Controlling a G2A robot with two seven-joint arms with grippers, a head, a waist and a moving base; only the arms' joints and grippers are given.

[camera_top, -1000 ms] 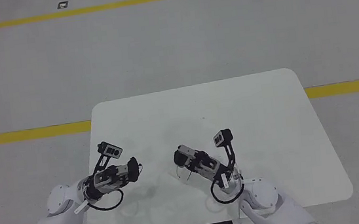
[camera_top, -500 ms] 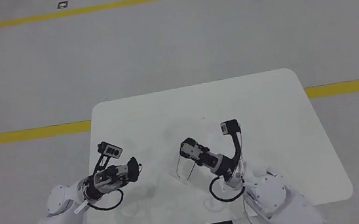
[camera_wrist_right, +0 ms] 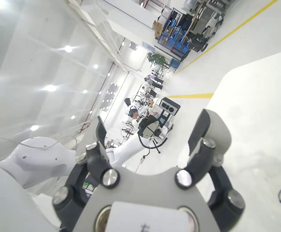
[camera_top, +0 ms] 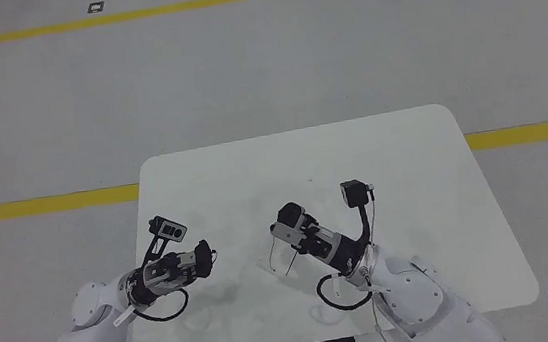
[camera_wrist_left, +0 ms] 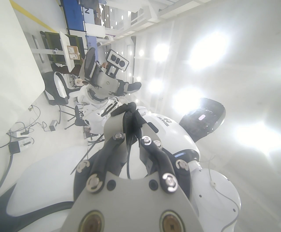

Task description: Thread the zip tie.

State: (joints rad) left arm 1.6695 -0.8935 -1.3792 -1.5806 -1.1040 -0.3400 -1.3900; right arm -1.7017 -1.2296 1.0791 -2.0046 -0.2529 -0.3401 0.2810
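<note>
The thin black plastic zip tie (camera_wrist_left: pixel 87 153) sits in the left gripper (camera_wrist_left: pixel 128 108), whose fingers are pressed together on it at their tips. From there its tapered tail runs back alongside one finger toward the wrist, hanging free. We cannot quite tell whether the locking head lies inside the pads.

We judge the strap light, springy and slick (nylon tends to skate between smooth pads), so the tail will wobble if held far from its end. The better hold, we think, is across the flat faces, close behind the pointed tip, leaving a short stub to feed.

The right gripper (camera_wrist_right: pixel 151 129) faces the left one, apart from it, fingers spread wide with nothing between them. Both hover above the white rounded table (camera_top: pixel 403 157).
</note>
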